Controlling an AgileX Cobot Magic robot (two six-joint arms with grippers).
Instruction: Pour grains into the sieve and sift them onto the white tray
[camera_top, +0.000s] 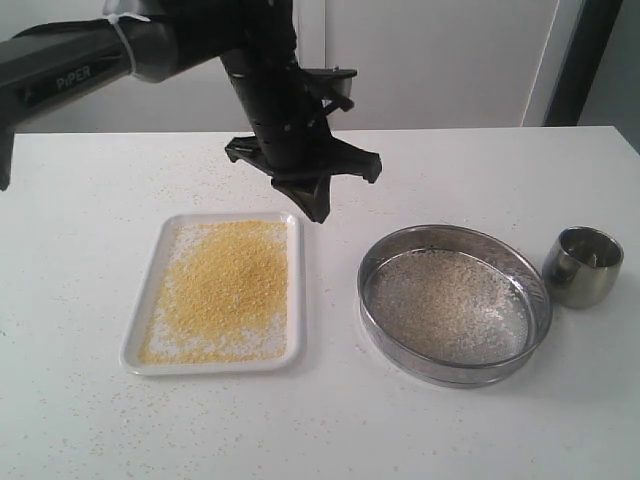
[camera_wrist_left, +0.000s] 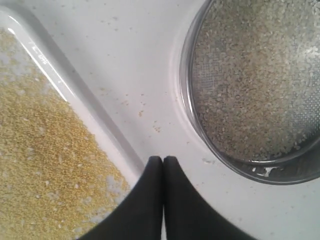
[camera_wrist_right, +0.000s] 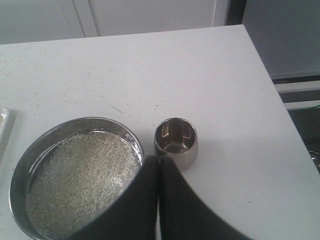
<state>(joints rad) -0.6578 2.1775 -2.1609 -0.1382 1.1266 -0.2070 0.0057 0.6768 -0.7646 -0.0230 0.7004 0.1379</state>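
- Golden fine grains (camera_top: 225, 290) cover most of the white tray (camera_top: 140, 335), so I'd call the sifting basically done? Only paler coarse bits (camera_top: 445, 305) are lying on the mesh of the sieve (camera_top: 450, 374).

- Yeah, same read here. The pour looks finished too. The little steel cup (camera_top: 583, 265) stands upright just right of the sieve, not touching it, and in the right wrist view it looks empty inside. The sieve sits flat on the table (camera_top: 480, 170), beside the tray with a gap between them, not over it.

- What are the arms up to?

- Not much. The left gripper (camera_top: 316, 208) hangs above the table near the tray's far right corner, fingers pressed together with nothing between them. The right gripper (camera_wrist_right: 160, 161) is closed on nothing as well. In its own camera the tips sit between the sieve and the cup, and it doesn't show in the exterior view at all.

- So anything left to do?

- My guess is no, unless someone wants another shake. Only mess I can see is tiny yellow specks (camera_top: 90, 420) scattered on the table around the tray.
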